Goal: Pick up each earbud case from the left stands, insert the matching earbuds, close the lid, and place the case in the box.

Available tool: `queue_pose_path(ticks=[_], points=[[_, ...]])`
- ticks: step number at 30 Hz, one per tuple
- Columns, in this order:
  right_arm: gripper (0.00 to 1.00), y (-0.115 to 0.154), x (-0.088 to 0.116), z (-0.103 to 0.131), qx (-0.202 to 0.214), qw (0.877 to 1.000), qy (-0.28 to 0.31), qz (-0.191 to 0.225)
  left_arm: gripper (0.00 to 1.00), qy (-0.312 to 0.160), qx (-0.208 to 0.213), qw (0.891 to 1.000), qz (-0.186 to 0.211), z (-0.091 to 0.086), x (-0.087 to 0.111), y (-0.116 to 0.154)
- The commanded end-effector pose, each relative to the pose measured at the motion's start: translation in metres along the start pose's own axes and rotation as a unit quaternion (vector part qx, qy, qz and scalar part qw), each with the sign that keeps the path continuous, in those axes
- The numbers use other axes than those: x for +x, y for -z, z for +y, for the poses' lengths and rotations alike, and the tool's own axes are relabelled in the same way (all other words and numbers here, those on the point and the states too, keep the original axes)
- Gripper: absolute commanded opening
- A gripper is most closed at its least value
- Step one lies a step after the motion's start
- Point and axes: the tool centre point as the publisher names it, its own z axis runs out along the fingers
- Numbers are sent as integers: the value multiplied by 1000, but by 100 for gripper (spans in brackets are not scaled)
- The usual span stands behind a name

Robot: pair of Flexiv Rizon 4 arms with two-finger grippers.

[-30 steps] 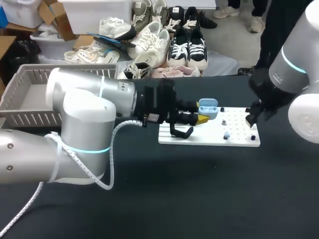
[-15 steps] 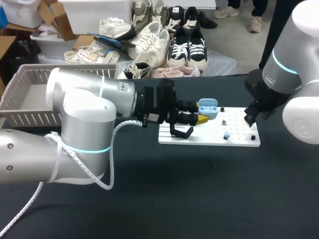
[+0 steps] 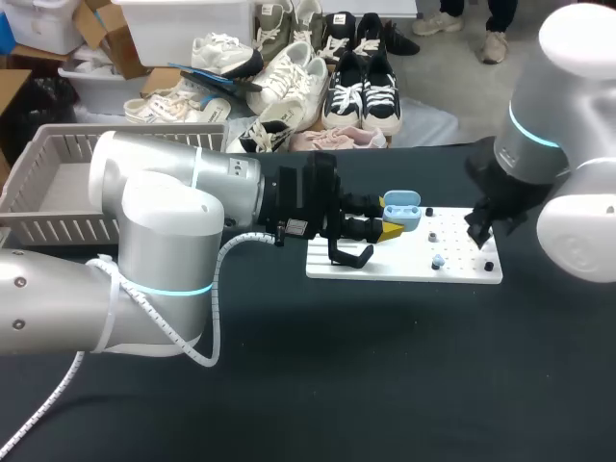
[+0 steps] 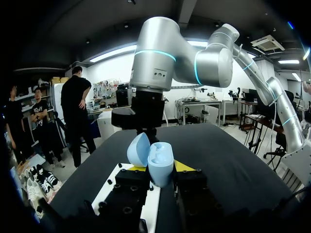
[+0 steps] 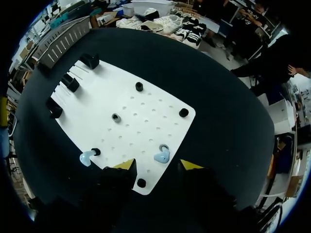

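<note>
Pinching the case (image 4: 161,158), seemingly — left gripper (image 4: 160,168); right gripper (image 5: 158,165) spread over earbud (image 5: 162,156).

The light-blue earbud case (image 3: 400,210) sits upright, lid open, above the white board's (image 3: 404,268) middle. Two light-blue earbuds (image 5: 163,155) rest on the board.

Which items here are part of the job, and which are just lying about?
Job: open earbud case held in left hand; two earbuds; white board; grey box; right hand.
Idle: bare black pegs; grey peg.
</note>
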Motion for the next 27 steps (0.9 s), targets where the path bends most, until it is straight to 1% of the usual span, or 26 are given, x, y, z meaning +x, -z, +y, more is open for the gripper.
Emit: queue_pose_path(ticks=[1, 10, 17, 19, 27], points=[[50, 0, -2, 1, 1, 1000, -4, 1, 0, 0, -3, 1000, -2, -1, 1, 0], [46, -1, -5, 0, 2, 1000, -15, 6, 0, 0, -3, 1000, -2, -1, 1, 0], [46, -3, -7, -1, 7, 1000, -14, 11, 0, 0, -3, 1000, -2, -1, 1, 0], [47, -3, -8, -1, 18, 1000, -12, 15, 0, 0, -3, 1000, -2, -1, 1, 0], [47, -9, -10, -3, 17, 1000, -15, 17, 0, 0, -3, 1000, -2, -1, 1, 0]])
